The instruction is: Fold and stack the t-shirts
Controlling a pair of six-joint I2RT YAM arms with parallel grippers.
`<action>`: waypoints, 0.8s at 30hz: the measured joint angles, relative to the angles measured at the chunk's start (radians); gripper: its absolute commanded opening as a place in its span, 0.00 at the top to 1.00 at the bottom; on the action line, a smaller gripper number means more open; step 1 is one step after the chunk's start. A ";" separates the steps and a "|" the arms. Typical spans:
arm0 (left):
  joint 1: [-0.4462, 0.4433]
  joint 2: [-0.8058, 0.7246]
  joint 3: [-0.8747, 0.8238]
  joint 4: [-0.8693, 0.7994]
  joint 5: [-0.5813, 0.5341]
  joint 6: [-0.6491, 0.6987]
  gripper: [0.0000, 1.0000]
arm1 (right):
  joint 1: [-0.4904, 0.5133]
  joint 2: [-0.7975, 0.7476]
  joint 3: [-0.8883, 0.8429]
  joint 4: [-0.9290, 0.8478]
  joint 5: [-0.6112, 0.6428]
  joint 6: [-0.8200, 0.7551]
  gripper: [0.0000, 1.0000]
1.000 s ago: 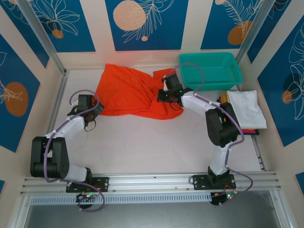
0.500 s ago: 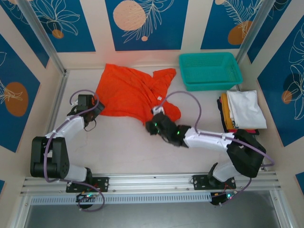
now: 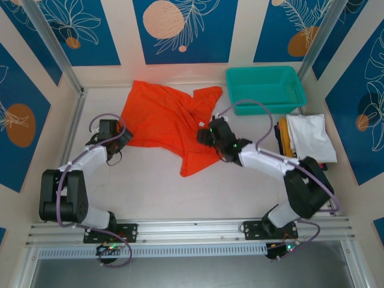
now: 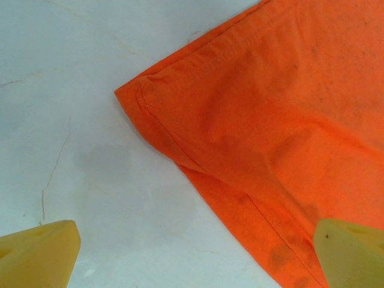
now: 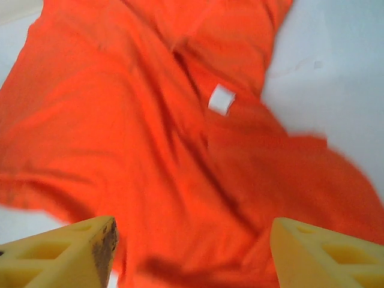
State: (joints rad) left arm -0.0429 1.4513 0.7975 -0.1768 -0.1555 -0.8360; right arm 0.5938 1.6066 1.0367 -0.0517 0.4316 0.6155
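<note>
A bright orange-red t-shirt (image 3: pixel 162 117) lies crumpled at the back centre of the table, with one flap reaching toward the front (image 3: pixel 191 163). My right gripper (image 3: pixel 205 135) hovers over the shirt's right part, open and holding nothing. In the right wrist view the gripper (image 5: pixel 192 255) has its yellow fingers (image 5: pixel 60 252) wide apart above orange cloth (image 5: pixel 138 138) with a white label (image 5: pixel 222 99). My left gripper (image 3: pixel 124 137) sits at the shirt's left edge, open. Its wrist view shows the gripper (image 4: pixel 195 258) over bare table beside a hemmed corner of the shirt (image 4: pixel 270 120). Folded t-shirts (image 3: pixel 309 137), white on top, are stacked at the right.
A teal mesh basket (image 3: pixel 267 89) stands at the back right, just behind the folded stack. White table (image 3: pixel 156 186) lies bare in front of the orange shirt. A metal rail (image 3: pixel 192 227) runs along the near edge by the arm bases.
My right gripper pulled part of the orange shirt toward the front, opened and let it go, then drew back over the shirt. The left arm has not moved.
</note>
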 measured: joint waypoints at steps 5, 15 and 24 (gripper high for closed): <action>0.000 0.004 0.000 0.010 0.016 0.000 0.00 | -0.031 0.215 0.230 -0.089 -0.066 -0.082 0.39; 0.000 0.011 0.000 0.014 0.018 0.000 0.00 | 0.068 0.293 0.252 -0.182 -0.182 -0.198 0.42; 0.001 0.030 0.000 0.021 0.034 0.000 0.00 | 0.105 0.298 0.191 -0.235 -0.234 -0.272 0.54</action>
State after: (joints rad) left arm -0.0418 1.4815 0.7975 -0.1562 -0.1219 -0.8364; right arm 0.6991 1.9041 1.2274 -0.2871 0.1974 0.3431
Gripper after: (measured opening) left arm 0.998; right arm 0.539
